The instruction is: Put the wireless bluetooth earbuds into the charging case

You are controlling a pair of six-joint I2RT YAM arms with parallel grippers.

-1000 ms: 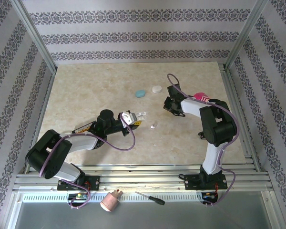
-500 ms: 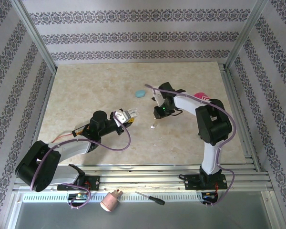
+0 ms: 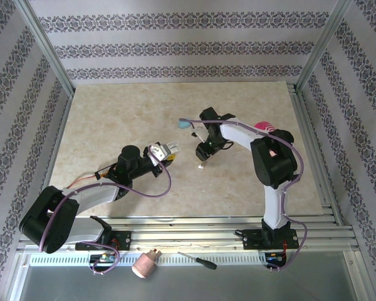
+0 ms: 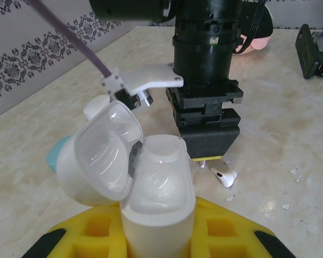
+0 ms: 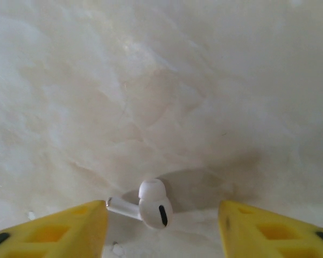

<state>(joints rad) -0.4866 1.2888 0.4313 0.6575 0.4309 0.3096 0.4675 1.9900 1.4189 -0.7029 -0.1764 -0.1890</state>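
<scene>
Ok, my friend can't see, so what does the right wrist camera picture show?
A tiny white earbud lies on the pale marble table, right between the open yellow fingers of the right gripper. Its stem reaches close to one finger.

The bench (image 3: 113,119) is cream with faint marbled veining. The walls (image 3: 175,44) are white, banded with a dark floral pattern. The earbud (image 5: 151,204) is glossy white with a black slot. The charging case (image 4: 156,199) is milky white, the fingers (image 5: 48,228) are yellow, and the cable (image 4: 70,36) is purple.
</scene>
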